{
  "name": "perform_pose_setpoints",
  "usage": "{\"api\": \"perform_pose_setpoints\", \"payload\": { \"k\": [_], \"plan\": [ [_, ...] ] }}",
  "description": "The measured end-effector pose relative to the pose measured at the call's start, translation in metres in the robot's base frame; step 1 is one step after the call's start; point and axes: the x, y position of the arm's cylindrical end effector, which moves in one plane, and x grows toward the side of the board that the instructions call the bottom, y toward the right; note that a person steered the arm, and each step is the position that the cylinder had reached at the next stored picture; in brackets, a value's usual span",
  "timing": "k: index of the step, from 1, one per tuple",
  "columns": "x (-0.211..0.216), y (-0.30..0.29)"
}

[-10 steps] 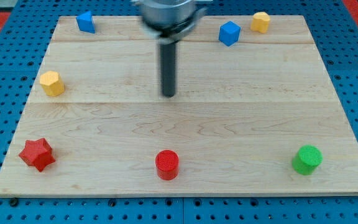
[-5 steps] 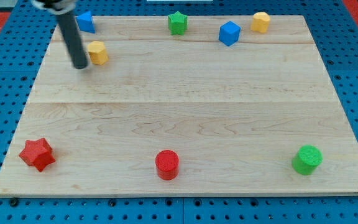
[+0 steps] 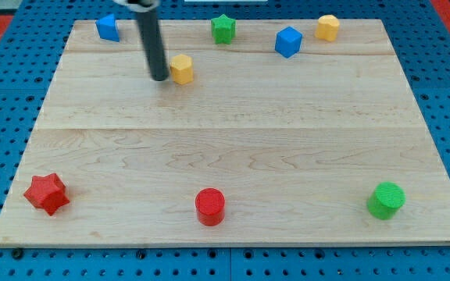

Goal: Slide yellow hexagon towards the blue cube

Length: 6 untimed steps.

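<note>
My tip (image 3: 160, 78) sits just at the view's left of the yellow hexagon (image 3: 181, 69), touching or nearly so (I cannot tell which), on the upper part of the table (image 3: 233, 148). The blue cube (image 3: 287, 41) lies well off toward the view's right, beyond a green star (image 3: 223, 28) near the top edge. I have no jaws, only this dark rod.

Rod (image 3: 151, 43) cut off above by the view's top; its upper end blurred
</note>
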Motion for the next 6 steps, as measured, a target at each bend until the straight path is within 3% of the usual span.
{"api": "perform_pose_setpoints", "payload": {
  "k": [1, 4, 5, 6],
  "plan": [
    [-0.026, 0.067],
    [-0.032, 0.082],
    [0.041, 0.075],
    [0.132, 0.149]
  ]
}}
